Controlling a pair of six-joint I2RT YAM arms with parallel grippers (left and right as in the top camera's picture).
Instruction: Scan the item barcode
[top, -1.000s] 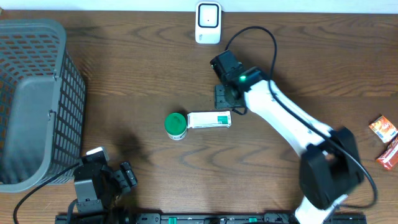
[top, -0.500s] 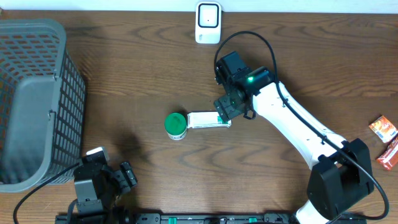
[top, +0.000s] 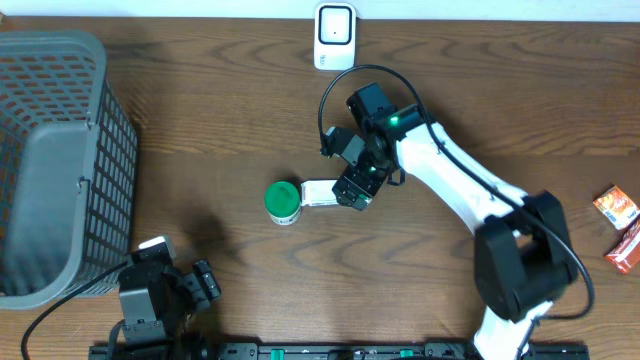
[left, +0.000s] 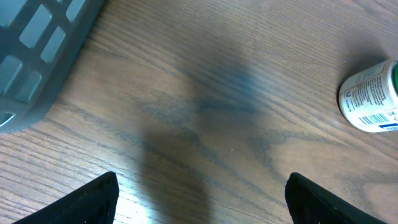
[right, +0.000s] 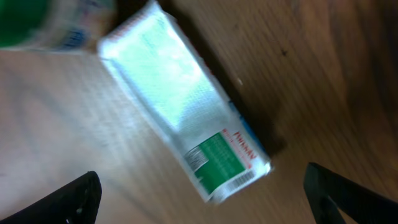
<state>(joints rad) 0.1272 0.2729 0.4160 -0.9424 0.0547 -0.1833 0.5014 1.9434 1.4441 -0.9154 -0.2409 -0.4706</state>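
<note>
The table is dark brown wood with a strong grain, and a pale strip runs along its far edge. The white packet lies flat near the middle. A green-lidded bottle sits just beside its left end. The white scanner stands beyond the packet at the far edge. A grey mesh basket sits well off to the packet's left, and two red snack packs lie far to its right.

The right gripper hangs over the packet's right end and covers it from above. Its jaws are spread wide and grip nothing. The left gripper rests well to the packet's front left, its jaws also wide and empty.

Only the right wrist view shows the packet whole. It has a pale green face and a darker green label with blurred print at one end, and it lies apart from both dark fingers. Only the left wrist view clearly shows the bottle's side, a white label with a barcode. The overhead shows mostly its lid.
</note>
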